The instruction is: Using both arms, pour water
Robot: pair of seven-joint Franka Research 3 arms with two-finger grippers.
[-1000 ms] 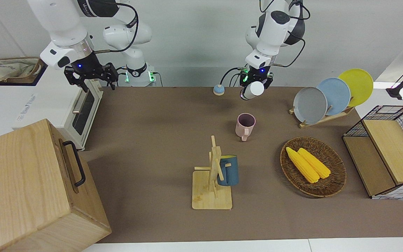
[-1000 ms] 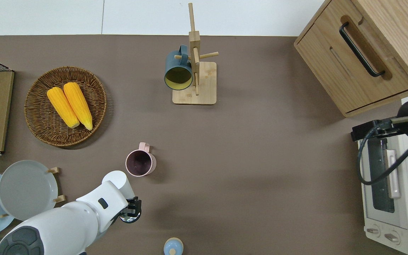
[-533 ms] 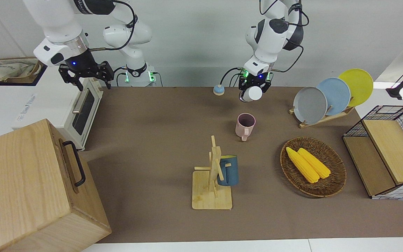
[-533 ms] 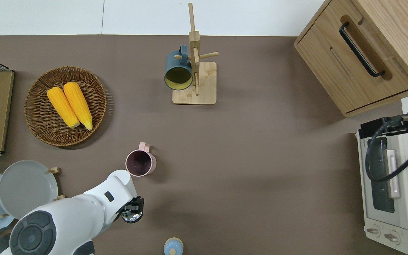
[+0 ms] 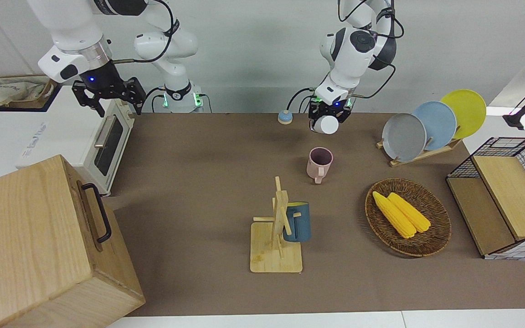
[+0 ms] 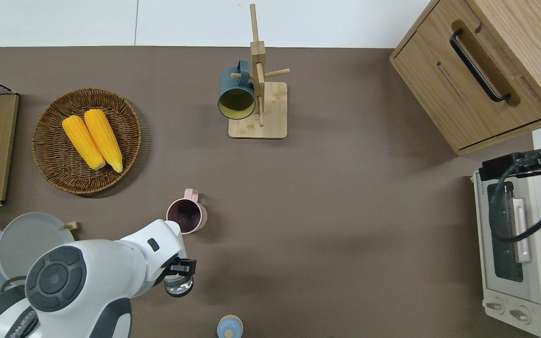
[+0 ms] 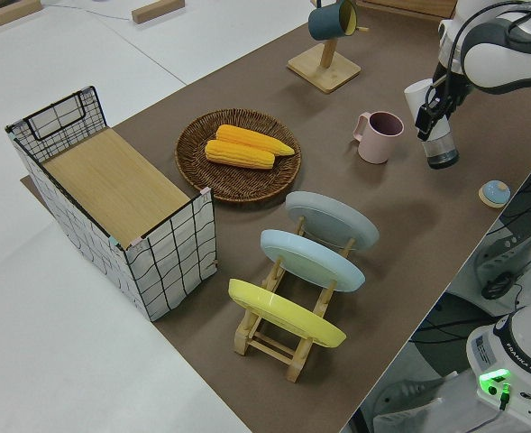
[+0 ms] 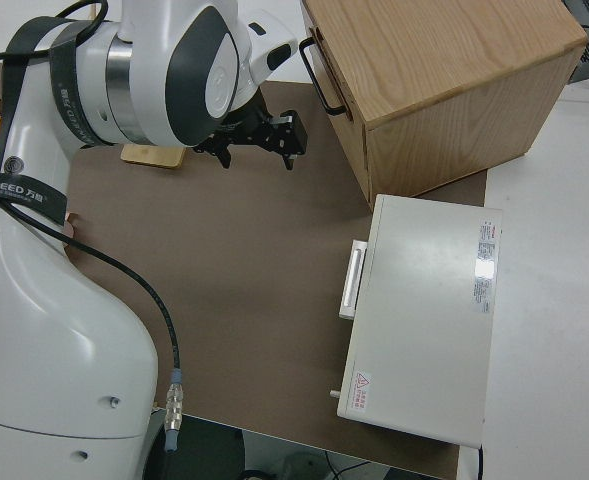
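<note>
the left gripper (image 7: 434,113) has its fingers closed round a small clear bottle (image 6: 178,285) with a white top, hanging upright over the counter (image 5: 198,182) near the pink mug (image 6: 186,216); it looks light, rigid and a bit slick, so a mid-body hold seems best. since a second ago the bottle has swung from tilted to upright, and the right gripper (image 5: 107,93), fingers spread and empty, has drawn back over the toaster oven (image 6: 519,253).

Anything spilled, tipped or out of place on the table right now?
Nothing stands out. The left gripper holds a clear cup with a white lid up in the air; the pink mug stands upright. No water shows on the brown mat. The right gripper hangs open by the toaster oven.
</note>
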